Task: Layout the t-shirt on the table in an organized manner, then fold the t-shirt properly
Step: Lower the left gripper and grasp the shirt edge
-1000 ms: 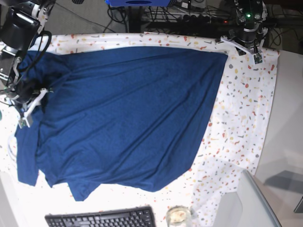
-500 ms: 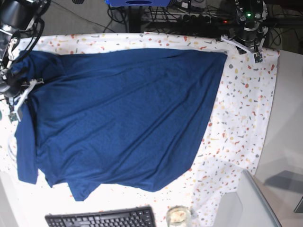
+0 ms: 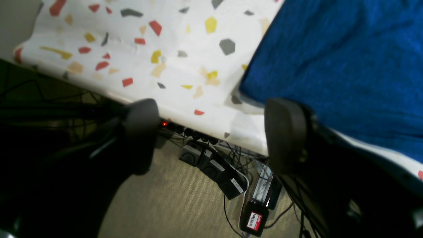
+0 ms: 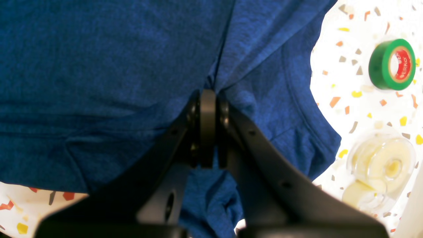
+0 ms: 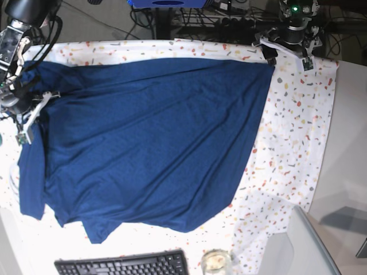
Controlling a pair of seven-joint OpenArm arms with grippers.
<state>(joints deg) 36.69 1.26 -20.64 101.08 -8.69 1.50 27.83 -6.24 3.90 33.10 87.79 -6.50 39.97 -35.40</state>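
Spreading nearly done: t-shirt lies open on the table, right gripper pinching its edge, left gripper spread empty at its far corner, folding not yet begun

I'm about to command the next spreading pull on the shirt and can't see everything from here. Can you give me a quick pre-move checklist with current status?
1. Right gripper shut on the t-shirt: ok, fabric bunches at its closed jaws.
2. Left gripper holding the shirt: not ok, jaws open and empty beside the corner.
3. Shirt lying on the table: ok.
4. Shirt flat: not ok, the edge near the right gripper is folded and wrinkled.
5. Green tape roll clear of the fabric: ok.
6. Sleeves laid out: cannot tell.
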